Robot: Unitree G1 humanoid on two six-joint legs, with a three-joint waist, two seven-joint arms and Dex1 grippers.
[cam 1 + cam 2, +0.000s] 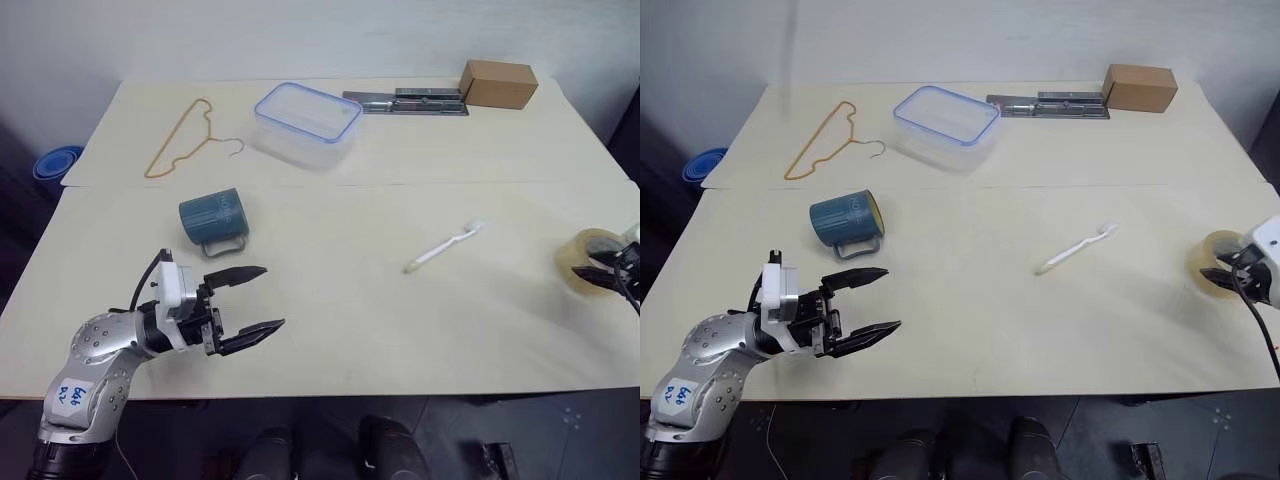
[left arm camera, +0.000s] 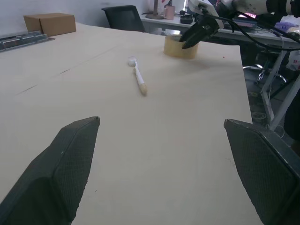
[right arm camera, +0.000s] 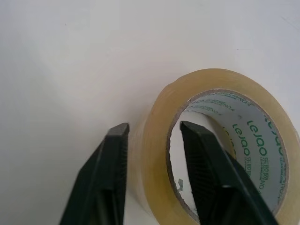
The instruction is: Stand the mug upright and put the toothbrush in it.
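Observation:
The dark teal mug lies on its side on the left part of the table, mouth to the right and handle toward the table's front edge. My left gripper is open and empty just in front of the mug, not touching it. The white toothbrush lies flat right of centre, bristle head toward the far right; it also lies ahead of the open fingers in the left wrist view. My right gripper is open at the table's right edge, one finger outside and one inside a roll of clear tape.
The tape roll rests on the table by the right edge. At the back are a clear box with a blue rim, a wire hanger, a cardboard box and a grey metal bar. A seam joins two tabletops.

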